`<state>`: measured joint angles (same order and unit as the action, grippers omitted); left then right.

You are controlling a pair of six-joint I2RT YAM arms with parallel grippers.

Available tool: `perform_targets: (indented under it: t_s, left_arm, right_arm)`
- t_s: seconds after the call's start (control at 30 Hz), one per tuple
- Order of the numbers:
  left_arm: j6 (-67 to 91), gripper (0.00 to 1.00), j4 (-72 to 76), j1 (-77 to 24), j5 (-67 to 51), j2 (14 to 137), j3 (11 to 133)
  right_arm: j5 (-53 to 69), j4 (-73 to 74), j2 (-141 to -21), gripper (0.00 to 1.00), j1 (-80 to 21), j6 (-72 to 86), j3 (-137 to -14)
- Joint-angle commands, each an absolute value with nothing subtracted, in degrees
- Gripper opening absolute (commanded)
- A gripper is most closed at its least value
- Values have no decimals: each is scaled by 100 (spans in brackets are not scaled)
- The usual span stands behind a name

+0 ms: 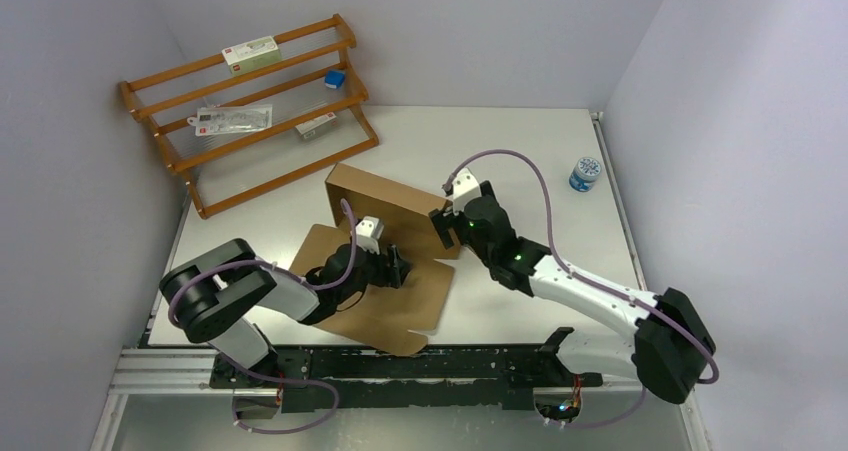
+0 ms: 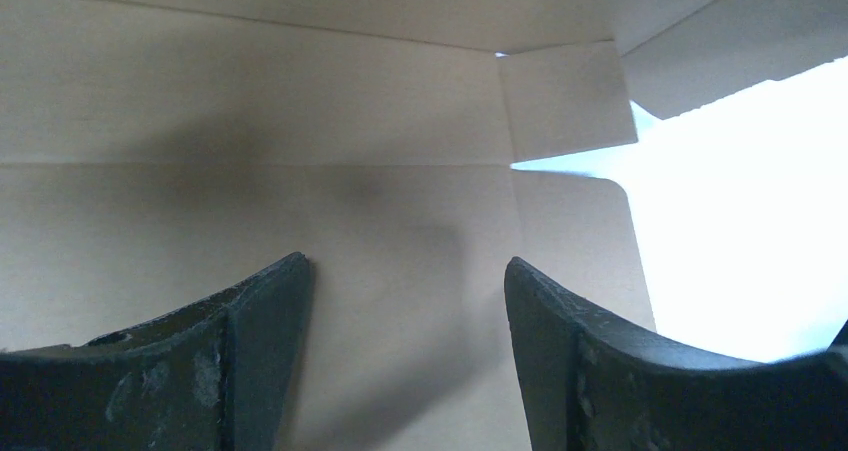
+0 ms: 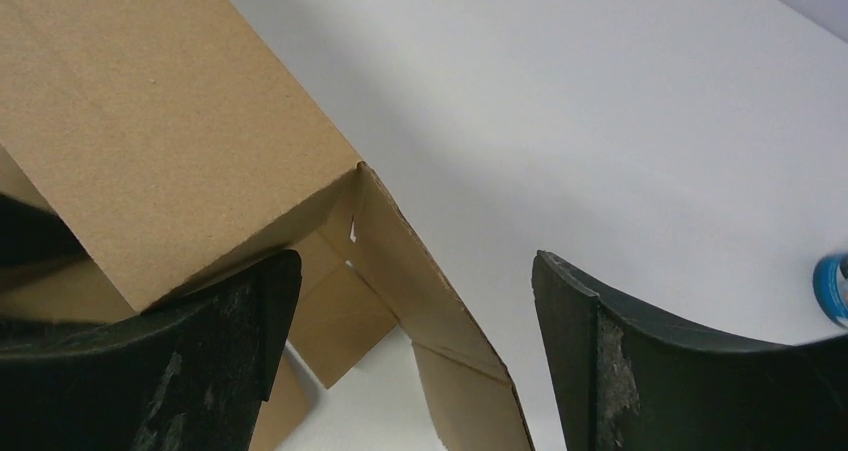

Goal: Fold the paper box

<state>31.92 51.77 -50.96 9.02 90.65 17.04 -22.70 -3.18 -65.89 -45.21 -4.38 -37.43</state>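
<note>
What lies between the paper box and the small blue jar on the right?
Top view: the right gripper and its purple cable loop, right beside the paper box; beyond them, bare white table up to the jar.

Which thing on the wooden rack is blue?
The little blue cube, sitting near the right end of the wooden rack. The other things there are a flat, see-through packet and two small, pale boxes.

The paper box (image 1: 392,203) is plain brown cardboard, half folded. Its near panel lies flat mid-surface (image 1: 520,141), its far panel stands raised and tilted, and a small end flap seems turned inward at the right corner.
</note>
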Motion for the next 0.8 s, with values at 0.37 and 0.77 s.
perform_targets:
  t_s: [0.37, 0.77]
  left_arm:
    - [3049, 76, 5558, -5210, 1239, 9530, 2084]
    - [1380, 87, 7003, -5983, 1674, 9598, 1905]
  right_arm:
    - [-1949, -625, -6852, 86, -4069, -186, -3972]
    - [-1999, -395, -6527, 83, -4058, -68, -3806]
